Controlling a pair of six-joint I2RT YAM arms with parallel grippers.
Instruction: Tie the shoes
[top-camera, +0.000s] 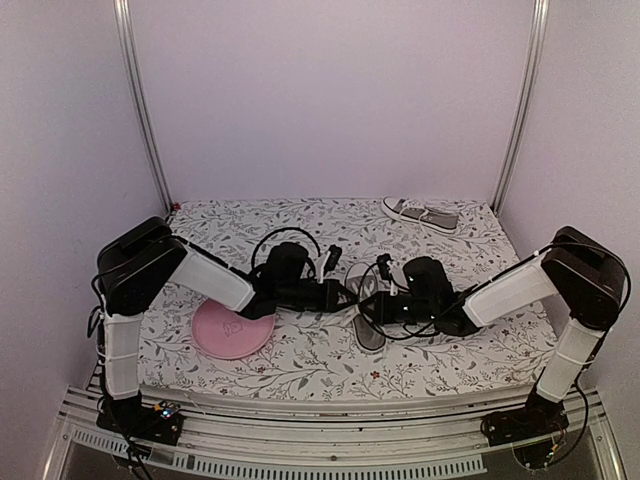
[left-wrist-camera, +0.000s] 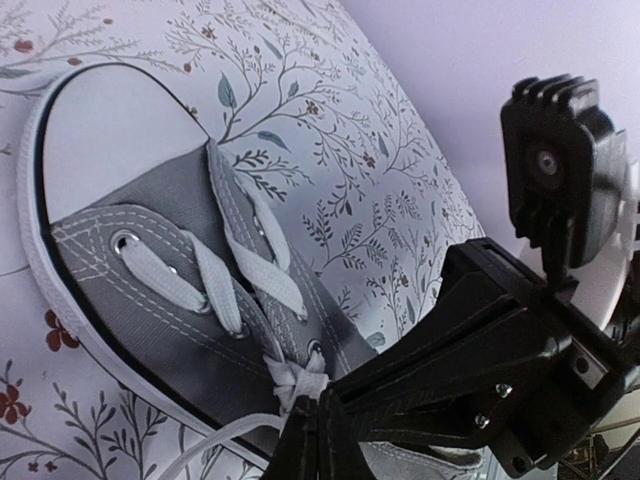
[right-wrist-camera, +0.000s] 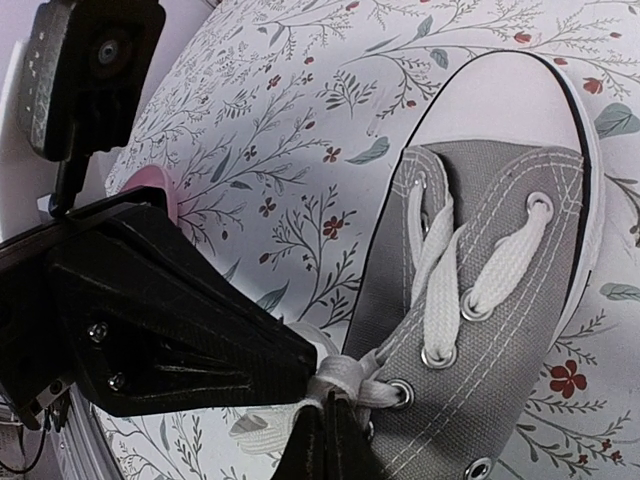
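Your left gripper (left-wrist-camera: 312, 425) and right gripper (right-wrist-camera: 325, 425) pinch the white lace (right-wrist-camera: 340, 375) of one grey sneaker (right-wrist-camera: 505, 340).
Wrist views show tips fully closed; only overhead shows the second sneaker (top-camera: 422, 214).

We show a table (top-camera: 330, 412) draped in a floral-print cloth (top-camera: 300, 365). On the cloth lie a round pink plate (top-camera: 232, 330) at near left, one grey shoe (top-camera: 369, 332) at centre, and a second grey shoe (top-camera: 421, 214) by the far right corner.

Pink plate (top-camera: 232, 330) on floral cloth (top-camera: 300, 368)
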